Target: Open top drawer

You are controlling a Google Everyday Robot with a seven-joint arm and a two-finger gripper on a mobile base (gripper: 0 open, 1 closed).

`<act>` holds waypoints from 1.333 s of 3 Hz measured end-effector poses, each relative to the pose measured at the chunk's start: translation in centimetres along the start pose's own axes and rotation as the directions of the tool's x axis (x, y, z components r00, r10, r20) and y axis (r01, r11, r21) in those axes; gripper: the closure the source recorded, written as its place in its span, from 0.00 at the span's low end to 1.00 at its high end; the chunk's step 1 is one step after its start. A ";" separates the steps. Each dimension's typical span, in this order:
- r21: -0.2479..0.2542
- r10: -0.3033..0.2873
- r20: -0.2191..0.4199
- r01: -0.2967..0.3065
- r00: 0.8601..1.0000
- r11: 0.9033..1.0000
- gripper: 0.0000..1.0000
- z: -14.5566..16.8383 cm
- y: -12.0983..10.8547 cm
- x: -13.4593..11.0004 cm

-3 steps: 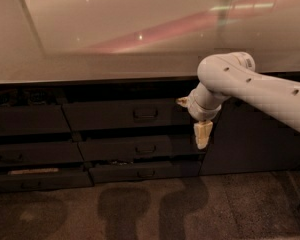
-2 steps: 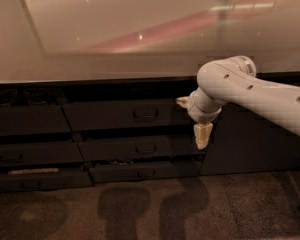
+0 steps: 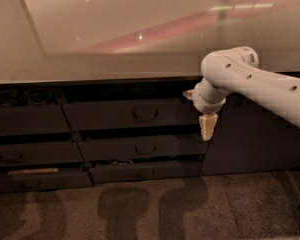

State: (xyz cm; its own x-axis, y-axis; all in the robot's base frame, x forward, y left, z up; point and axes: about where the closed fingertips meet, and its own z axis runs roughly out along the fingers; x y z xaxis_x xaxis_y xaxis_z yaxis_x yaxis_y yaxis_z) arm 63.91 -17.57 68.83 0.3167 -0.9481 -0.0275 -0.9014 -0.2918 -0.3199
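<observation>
The top drawer [image 3: 115,115] is the widest dark front under the countertop, with a small loop handle [image 3: 145,114] at its centre. It sits about level with the fronts around it, with a dark gap above. My gripper [image 3: 207,127] hangs pointing down at the drawer's right end, well right of the handle and not touching it. Its pale fingertips are wide open and hold nothing. The white arm [image 3: 250,81] reaches in from the right.
Two narrower drawers [image 3: 145,148] [image 3: 145,173] lie below the top one, with more dark drawers at the left [image 3: 30,154]. A dark cabinet door [image 3: 255,139] stands at the right behind the arm. A pale glossy countertop [image 3: 115,34] overhangs. The floor [image 3: 140,209] is carpeted.
My gripper has shifted slightly to the right. The drawers have not moved.
</observation>
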 end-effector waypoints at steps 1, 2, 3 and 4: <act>0.000 0.000 0.000 0.000 1.000 1.000 0.00 0.0 0.0 0.0; -0.045 0.026 0.062 -0.023 0.998 0.999 0.00 1.9 0.4 1.3; -0.093 0.051 0.124 -0.040 0.991 0.995 0.00 4.0 0.7 2.4; -0.093 0.051 0.124 -0.040 0.991 0.995 0.00 4.0 0.7 2.4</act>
State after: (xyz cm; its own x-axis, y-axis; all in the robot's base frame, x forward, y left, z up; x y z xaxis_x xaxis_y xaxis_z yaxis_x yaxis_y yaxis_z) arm 65.28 -19.55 64.75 0.3045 -0.9388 -0.1612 -0.9368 -0.2645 -0.2292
